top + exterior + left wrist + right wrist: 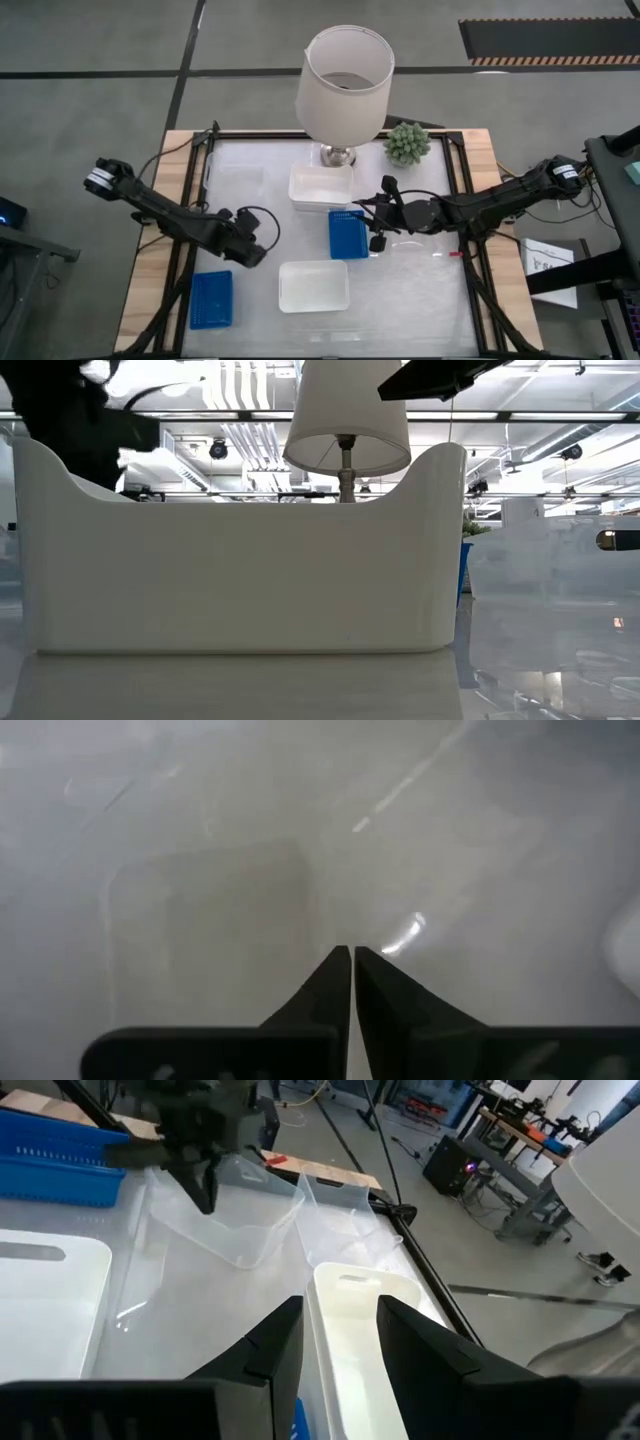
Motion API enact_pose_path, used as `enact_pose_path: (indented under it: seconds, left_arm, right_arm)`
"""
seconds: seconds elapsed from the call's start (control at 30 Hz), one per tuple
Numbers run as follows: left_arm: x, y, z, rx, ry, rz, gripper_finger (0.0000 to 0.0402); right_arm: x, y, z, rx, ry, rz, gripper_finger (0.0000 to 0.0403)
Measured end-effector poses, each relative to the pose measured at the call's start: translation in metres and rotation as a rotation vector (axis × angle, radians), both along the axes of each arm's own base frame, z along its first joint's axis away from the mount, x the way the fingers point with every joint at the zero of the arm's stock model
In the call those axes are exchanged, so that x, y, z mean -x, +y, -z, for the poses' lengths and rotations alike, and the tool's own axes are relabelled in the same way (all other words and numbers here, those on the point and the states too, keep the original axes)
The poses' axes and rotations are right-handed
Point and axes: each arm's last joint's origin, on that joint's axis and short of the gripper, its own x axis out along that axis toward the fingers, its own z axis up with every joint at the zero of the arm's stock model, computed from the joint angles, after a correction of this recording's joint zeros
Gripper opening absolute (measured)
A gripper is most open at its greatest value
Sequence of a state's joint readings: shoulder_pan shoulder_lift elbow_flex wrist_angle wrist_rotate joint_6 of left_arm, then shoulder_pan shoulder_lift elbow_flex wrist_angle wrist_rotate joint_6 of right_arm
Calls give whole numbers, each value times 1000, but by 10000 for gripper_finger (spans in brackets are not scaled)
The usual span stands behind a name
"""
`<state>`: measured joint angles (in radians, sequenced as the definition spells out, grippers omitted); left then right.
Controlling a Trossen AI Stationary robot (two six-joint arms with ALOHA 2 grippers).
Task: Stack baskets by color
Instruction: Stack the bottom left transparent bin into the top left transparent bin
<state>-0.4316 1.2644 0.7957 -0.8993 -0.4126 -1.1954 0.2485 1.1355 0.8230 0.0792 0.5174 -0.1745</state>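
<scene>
Two blue baskets and two white baskets lie on the table. One blue basket (211, 299) sits at the near left and the other blue basket (347, 235) in the middle. One white basket (313, 286) rests near the front edge and fills the low view (240, 560). The other white basket (320, 187) lies by the lamp's foot. My left gripper (258, 250) (352, 952) hovers shut over bare table left of centre, holding nothing. My right gripper (372, 215) (340, 1305) hangs open, pointing toward the table's left, just right of the middle blue basket. The far white basket (360, 1330) shows beyond its fingers.
A lamp with a white shade (345, 85) stands at the far middle, with a small green plant (407, 143) to its right. A clear plastic container (235, 180) (235, 1220) sits at the far left. Bare tabletop lies at the near right.
</scene>
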Motion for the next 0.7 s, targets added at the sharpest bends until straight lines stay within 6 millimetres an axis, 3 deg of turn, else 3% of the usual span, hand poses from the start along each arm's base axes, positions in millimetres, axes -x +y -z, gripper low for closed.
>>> enact_pose_path:
  seconds: [0.23, 0.37, 0.53, 0.7]
  left_arm:
    - [3, -1, -45, 15, -99, 257, 0]
    - [6, -3, -66, -68, -179, 436, 0]
    - [10, -1, -75, -80, -233, 474, 0]
    - [18, 3, -59, -22, -188, 344, 0]
  right_arm:
    - [0, 0, 2, 2, 8, 0, 123]
    - [0, 0, 2, 2, 6, -1, 123]
    - [1, 0, 3, -8, 7, 3, 123]
    - [1, 0, 5, -24, 7, 8, 123]
